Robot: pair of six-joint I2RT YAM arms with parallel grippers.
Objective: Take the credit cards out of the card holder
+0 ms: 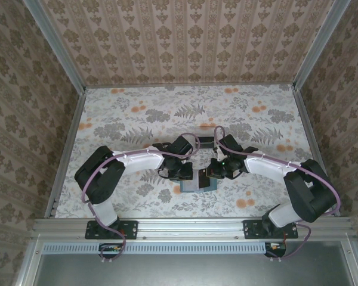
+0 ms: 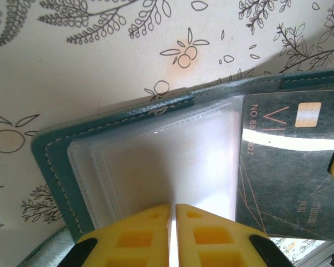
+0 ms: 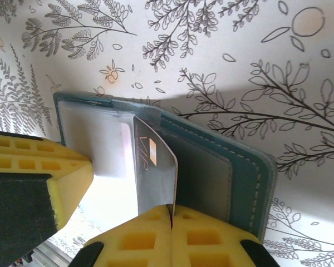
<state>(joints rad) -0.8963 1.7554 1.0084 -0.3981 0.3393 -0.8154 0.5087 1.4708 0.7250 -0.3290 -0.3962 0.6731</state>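
The card holder (image 1: 198, 182) lies open on the floral desk (image 1: 137, 119), between the two arms. The left end effector (image 2: 172, 236) is clenched on the near edge of the clear window pocket (image 2: 167, 156), apparently to pin the holder down during extraction. The right end effector (image 3: 171, 225) is clamped on the free edge of a dark grey credit card (image 3: 155, 167), which stands partly out of its slot beside the fold. Glare hides whether the window pocket holds a pale card.
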